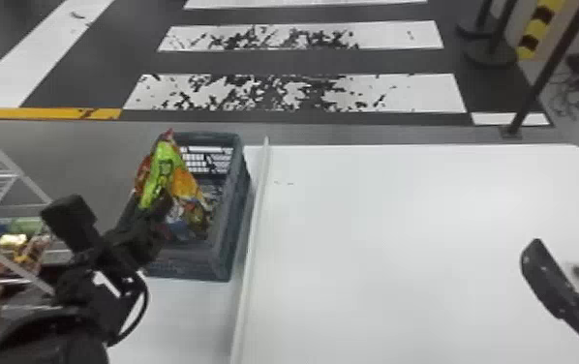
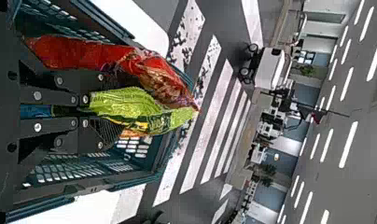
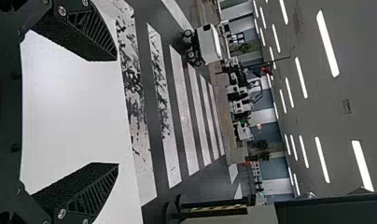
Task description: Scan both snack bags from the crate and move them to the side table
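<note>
Since the green snack bag [image 2: 126, 102] looks light, soft and slippery, its end suits the pinch of the closed left hand [image 2: 86, 111], the right hand [image 3: 116, 112] wide open, empty.

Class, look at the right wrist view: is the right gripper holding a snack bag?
No, the right gripper stands open, its two black fingers wide apart with nothing gripped between them.
</note>
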You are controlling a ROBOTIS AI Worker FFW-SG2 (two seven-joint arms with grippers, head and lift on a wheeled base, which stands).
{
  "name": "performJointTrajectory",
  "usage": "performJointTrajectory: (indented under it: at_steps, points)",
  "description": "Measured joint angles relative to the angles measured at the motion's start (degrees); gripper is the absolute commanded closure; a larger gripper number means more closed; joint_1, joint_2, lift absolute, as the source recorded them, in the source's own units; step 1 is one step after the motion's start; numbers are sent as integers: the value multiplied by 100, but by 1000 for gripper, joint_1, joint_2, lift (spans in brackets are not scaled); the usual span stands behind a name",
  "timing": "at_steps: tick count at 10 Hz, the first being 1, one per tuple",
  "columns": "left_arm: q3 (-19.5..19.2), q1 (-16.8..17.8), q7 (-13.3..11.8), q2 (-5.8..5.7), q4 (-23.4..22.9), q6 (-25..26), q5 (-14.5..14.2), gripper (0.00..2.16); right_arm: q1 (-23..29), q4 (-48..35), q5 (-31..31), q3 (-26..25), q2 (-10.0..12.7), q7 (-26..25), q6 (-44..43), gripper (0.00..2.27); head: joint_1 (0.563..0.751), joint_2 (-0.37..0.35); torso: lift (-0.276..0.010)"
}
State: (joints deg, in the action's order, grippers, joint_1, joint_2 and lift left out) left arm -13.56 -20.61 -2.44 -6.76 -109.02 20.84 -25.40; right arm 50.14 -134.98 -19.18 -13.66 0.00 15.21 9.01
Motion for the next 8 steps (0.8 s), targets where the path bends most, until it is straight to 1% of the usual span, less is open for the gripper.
performJointTrajectory:
  at_steps: [2,3,7,8]
  points:
    - [-14,-159,177,6,-411,-107,-13,2003,-10,-16,-22,33,0,0,-8,124,695,106,-29]
    - [-24,-279,279,7,-708,-195,17,2003,-5,-39,-44,38,0,0,-8,124,695,111,-29]
    - [-123,-640,468,-17,-1612,-206,81,2003,25,-115,-117,46,0,0,-8,124,695,119,-29]
    - [-217,-733,454,-18,-1844,-169,-118,2003,31,-124,-121,41,0,-7,-16,124,695,119,-29]
